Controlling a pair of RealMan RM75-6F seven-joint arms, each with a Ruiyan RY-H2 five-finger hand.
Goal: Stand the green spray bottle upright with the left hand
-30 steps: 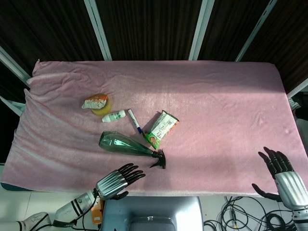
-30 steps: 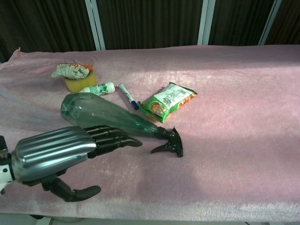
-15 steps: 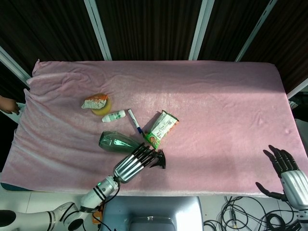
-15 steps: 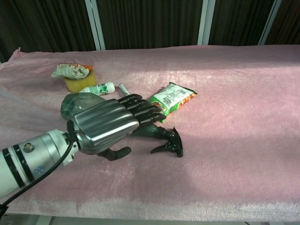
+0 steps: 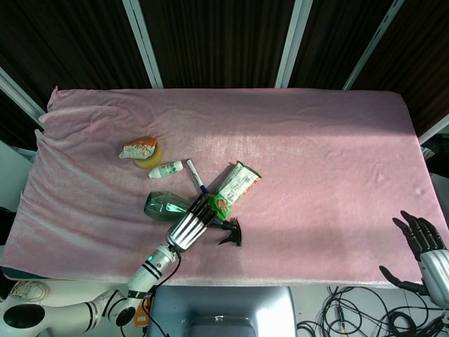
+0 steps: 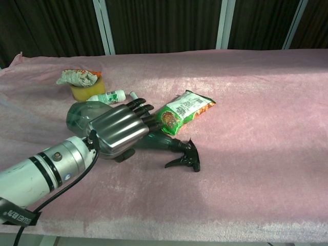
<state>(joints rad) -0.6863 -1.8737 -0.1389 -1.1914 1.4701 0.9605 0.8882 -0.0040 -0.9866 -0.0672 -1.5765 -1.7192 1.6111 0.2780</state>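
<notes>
The green spray bottle (image 6: 102, 123) lies on its side at left of centre on the pink cloth (image 5: 316, 147), fat base toward the left, black trigger head (image 6: 185, 158) toward the right. The left hand (image 6: 119, 131) is laid over the bottle's middle, fingers (image 6: 137, 106) stretched side by side across it; whether they have curled around it yet I cannot tell. A good grip would probably wrap the body near its wider part, then pivot the neck upward so the base lands flat on the cloth.

At upper left, a crumpled wrapper (image 6: 78, 77) rests on a roll of yellow tape (image 6: 86, 93). Just right of it lie a small white bottle (image 6: 106, 96) and a marker (image 5: 196, 175), both close behind the hand. The green snack packet (image 6: 183, 111) sits just beside the fingertips and could be nudged as the bottle swings up. At the lower right edge of the head view, the right hand (image 5: 426, 246) hangs off the table, fingers spread, holding nothing.
</notes>
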